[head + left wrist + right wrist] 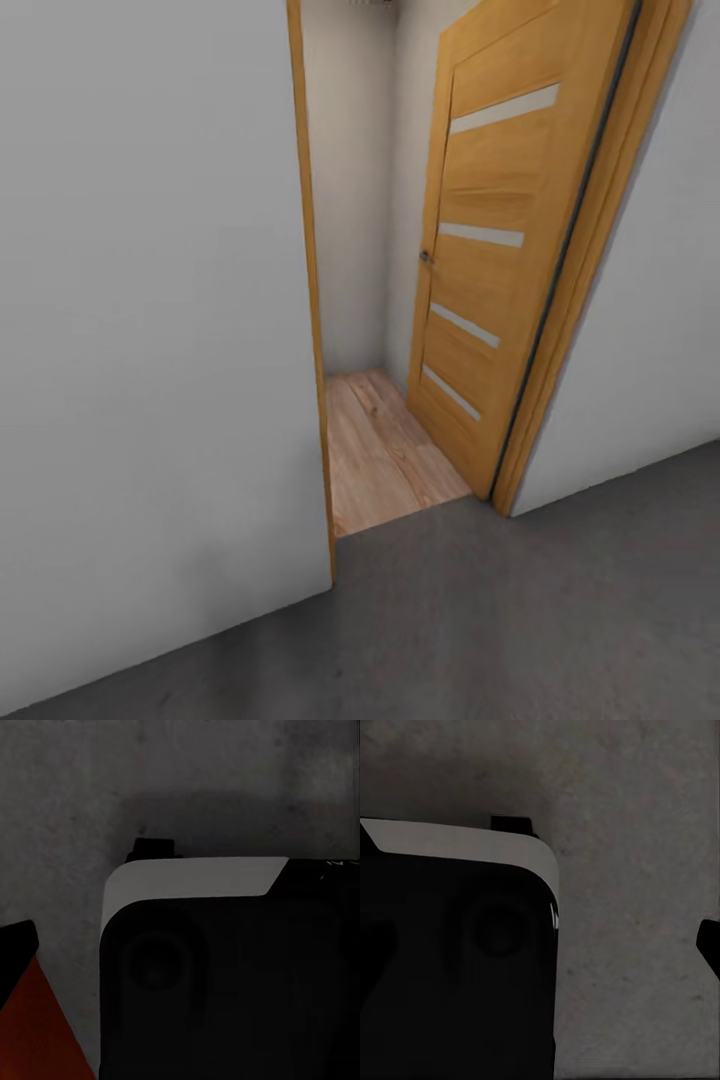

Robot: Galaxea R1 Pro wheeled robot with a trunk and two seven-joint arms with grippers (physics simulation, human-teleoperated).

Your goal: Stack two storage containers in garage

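An orange-red wedge (41, 1035), seemingly a corner of one storage container, shows in the left wrist view beside my dark base (225, 990). A black tip (16, 949) lies against its upper edge. I cannot tell whether that tip is a finger or whether it holds the container. Under both wrist cameras is the garage's dark grey speckled floor (637, 832). Another black tip (709, 945) juts in at the edge of the right wrist view. In the head view the grey floor (520, 620) runs up to a doorway.
An open wooden door (500, 250) with pale glass strips leans against the right side of the doorway. Light wood planks (385, 450) lie beyond the threshold in a narrow passage. A plain white wall (150, 300) stands close on the left, another (660, 350) on the right.
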